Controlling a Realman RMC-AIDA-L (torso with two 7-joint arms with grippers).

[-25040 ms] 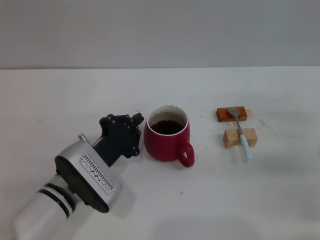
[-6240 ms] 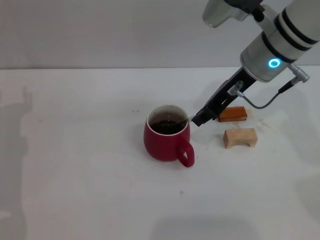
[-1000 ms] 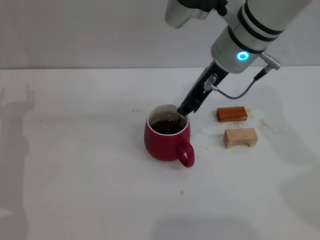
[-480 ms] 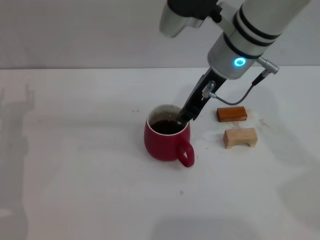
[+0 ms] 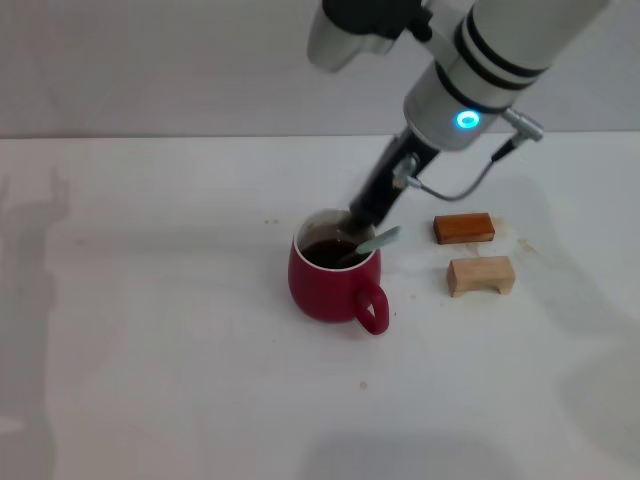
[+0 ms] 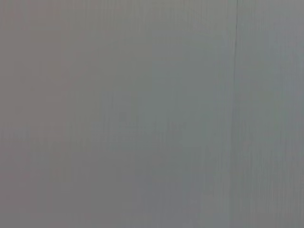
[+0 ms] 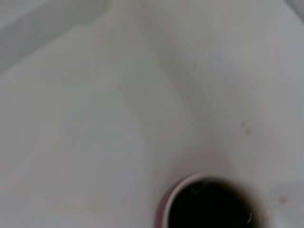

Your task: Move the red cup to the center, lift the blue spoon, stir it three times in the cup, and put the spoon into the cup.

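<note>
Red cup (image 5: 333, 278) stands mid-desk (image 5: 150, 350); we see the blue spoon (image 5: 372, 243) resting in it, handle over the rim. Our right gripper (image 5: 362, 216) is right at the cup's rim; we cannot tell its opening.

blue spoon (image 5: 375, 242) leans inside upright red cup (image 5: 332, 283).

Spoon (image 5: 378, 240) bowl sunk out of sight in the dark liquid of the cup (image 5: 330, 285), only the pale handle poking over the rim. Right gripper (image 5: 362, 219) fingertips dark, opening unclear. Cup cut by the frame edge in the right wrist view. Left wrist view blank grey, nothing to make out.
</note>
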